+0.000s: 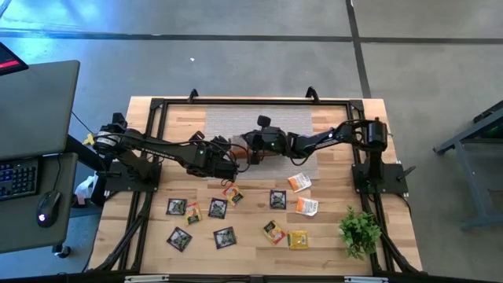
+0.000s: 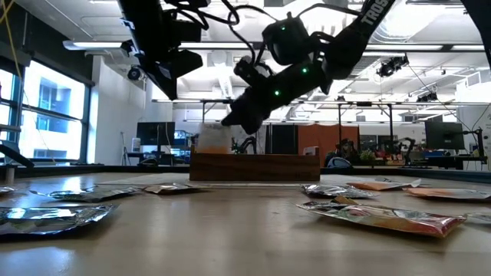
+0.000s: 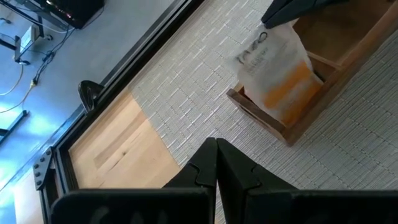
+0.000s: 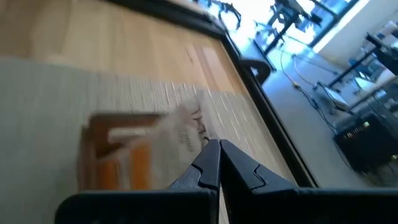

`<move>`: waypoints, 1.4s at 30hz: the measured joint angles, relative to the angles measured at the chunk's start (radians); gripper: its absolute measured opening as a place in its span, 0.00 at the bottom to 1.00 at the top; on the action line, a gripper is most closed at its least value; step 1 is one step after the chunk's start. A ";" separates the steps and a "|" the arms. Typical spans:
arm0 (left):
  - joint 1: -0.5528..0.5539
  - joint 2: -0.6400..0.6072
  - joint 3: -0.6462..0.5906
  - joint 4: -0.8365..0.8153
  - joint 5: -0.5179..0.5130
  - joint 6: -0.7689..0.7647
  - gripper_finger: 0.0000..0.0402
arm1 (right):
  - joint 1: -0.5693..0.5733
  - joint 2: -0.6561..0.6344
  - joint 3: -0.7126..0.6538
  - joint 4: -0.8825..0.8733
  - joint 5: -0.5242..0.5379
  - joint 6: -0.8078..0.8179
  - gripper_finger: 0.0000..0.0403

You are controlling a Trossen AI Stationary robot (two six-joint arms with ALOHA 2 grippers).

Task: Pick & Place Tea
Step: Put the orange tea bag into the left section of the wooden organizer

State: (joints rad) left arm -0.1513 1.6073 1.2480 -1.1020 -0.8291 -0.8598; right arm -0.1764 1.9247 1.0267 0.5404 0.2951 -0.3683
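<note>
On the table, largest thing first:
Table [image 1: 259, 245]: pale wood inside a black frame, with a grey mat [image 1: 236, 119] across its far half.
Left arm: reaches from the left edge toward the middle; left gripper [image 1: 229, 167] hangs over the mat's left part, beside the tray, jaws pressed together on nothing.
Right arm: reaches in from the right edge over the mat; right gripper [image 1: 245, 149] sits over the tray's left end, fingers closed on a white-and-orange sachet [image 3: 278, 74].
Tray [image 2: 255, 165]: brown wood, on the mat, mostly under the arms from above; its compartment wall shows in the left wrist view.
Plant [image 1: 359, 231]: small and green, near right corner.
Held sachet: stands upright at the tray's end compartment, lower edge inside the wall.
Loose tea [image 1: 224, 236]: about a dozen sachets flat on bare wood near the front edge, dark ones mostly left, orange and yellow ones mostly right.
</note>
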 joint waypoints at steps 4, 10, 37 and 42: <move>0.000 0.000 0.000 0.003 0.000 0.010 0.00 | 0.000 0.000 0.000 -0.011 0.013 0.001 0.00; 0.000 0.000 0.000 0.006 0.000 0.014 0.00 | -0.002 0.000 0.000 -0.011 -0.073 -0.006 0.00; 0.000 0.000 0.000 0.012 0.016 0.017 0.00 | 0.236 -0.514 -0.001 -0.837 0.042 0.099 0.35; 0.000 0.000 0.000 0.034 0.030 0.017 0.00 | 0.290 -0.628 0.000 -1.154 0.019 0.381 0.35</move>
State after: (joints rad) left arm -0.1513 1.6073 1.2480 -1.0677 -0.7994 -0.8425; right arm 0.1137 1.2966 1.0264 -0.6139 0.3138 0.0124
